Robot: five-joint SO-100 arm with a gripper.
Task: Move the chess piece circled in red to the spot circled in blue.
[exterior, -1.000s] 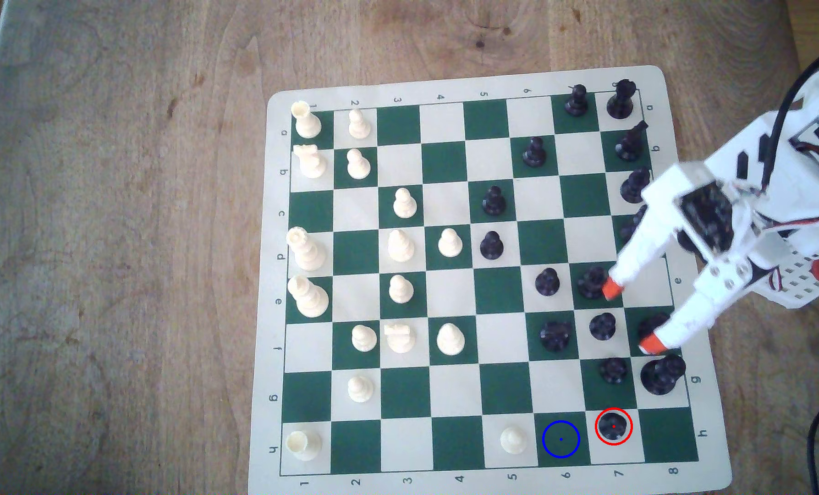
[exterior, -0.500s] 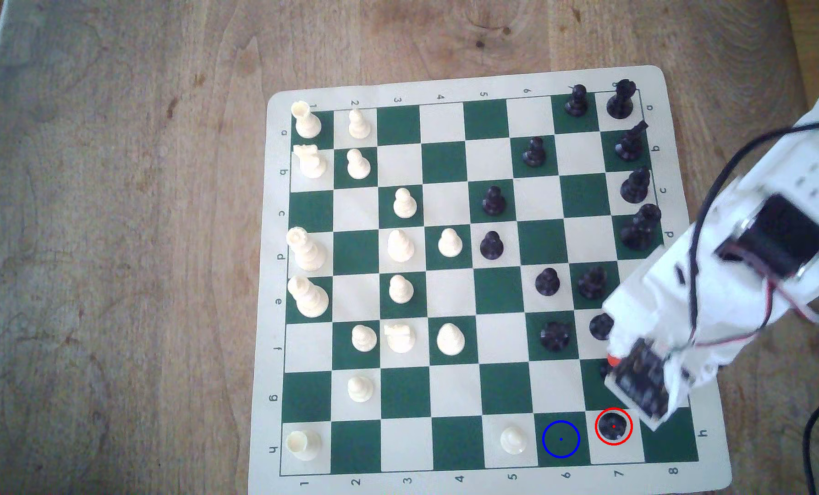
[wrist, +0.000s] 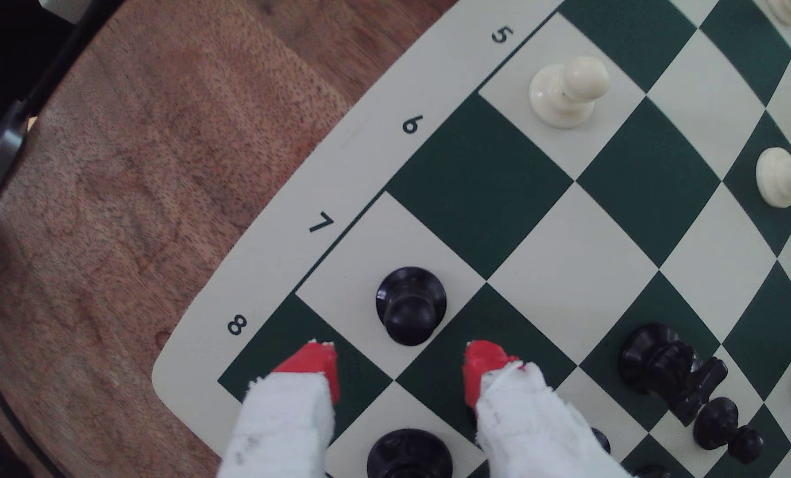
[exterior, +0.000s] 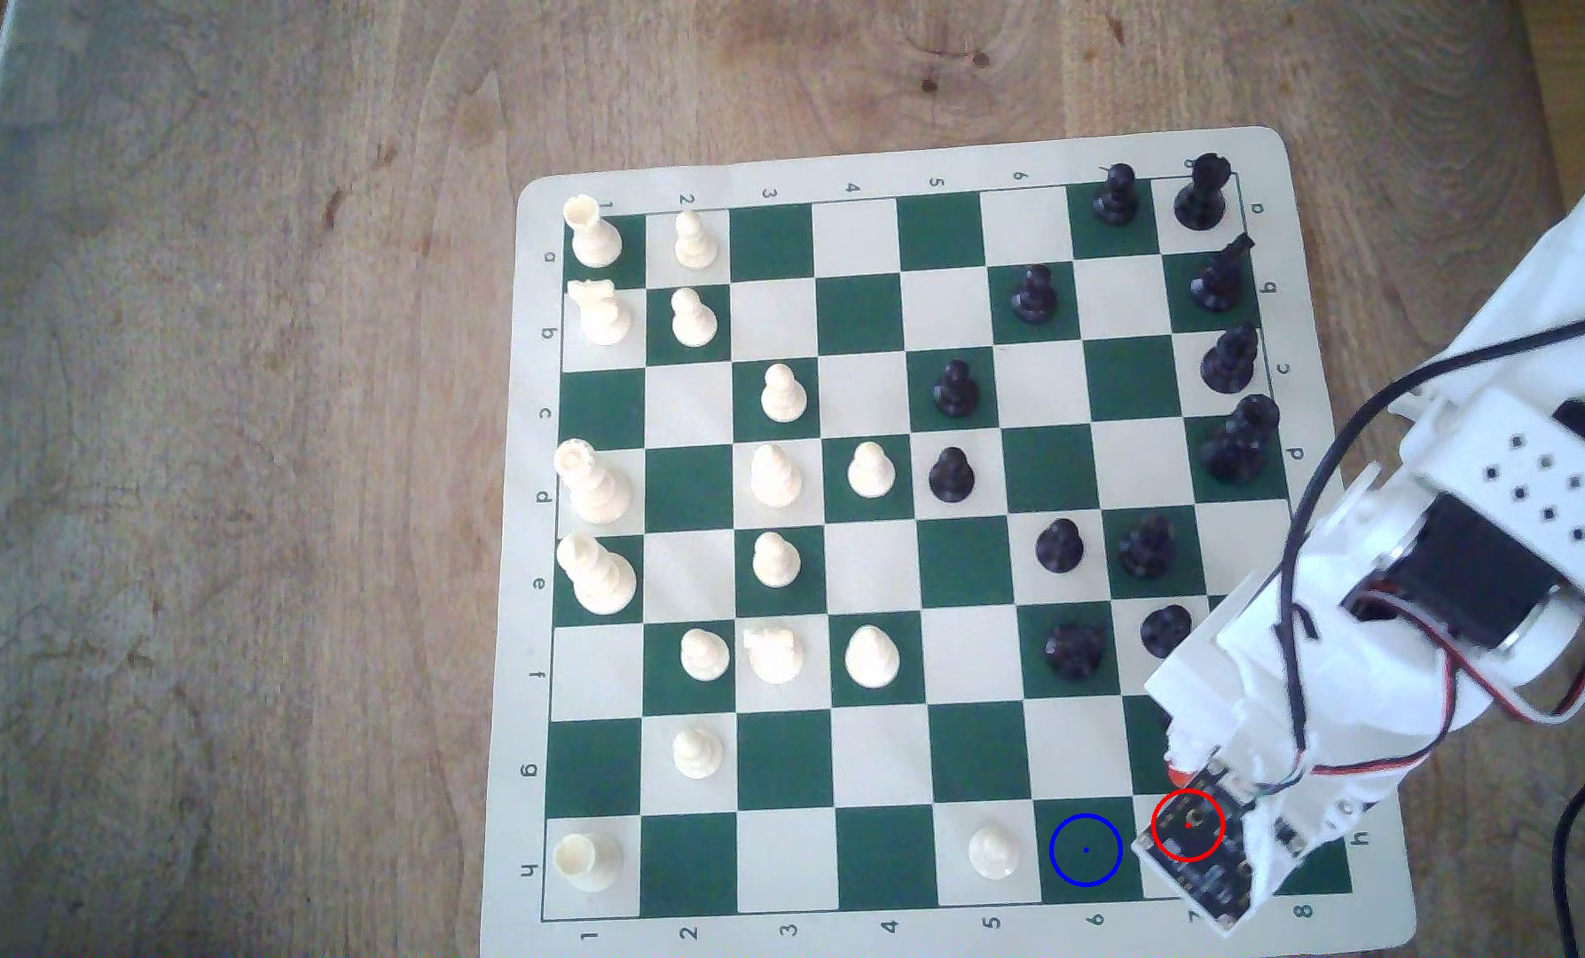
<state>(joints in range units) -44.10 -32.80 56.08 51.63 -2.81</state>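
While the arm hangs over the board's corner:
Gripper: the white, cloth-wrapped gripper with red tips (wrist: 400,370) has its fingers apart, holding nothing, just short of the pawn.
Chess piece: the small black plastic pawn with a ball head (wrist: 410,305) stands upright on the cream square by the numeral 7, in the board's edge row.
Spot: the empty dark green square ringed in blue (exterior: 1086,849) lies next to the pawn's square.
Surface: a green-and-cream roll-up chessboard mat (exterior: 899,157) lies on a brown wooden table (exterior: 217,461).
Neighbour: a cream-white pawn (exterior: 992,850) stands on the square beyond the spot.
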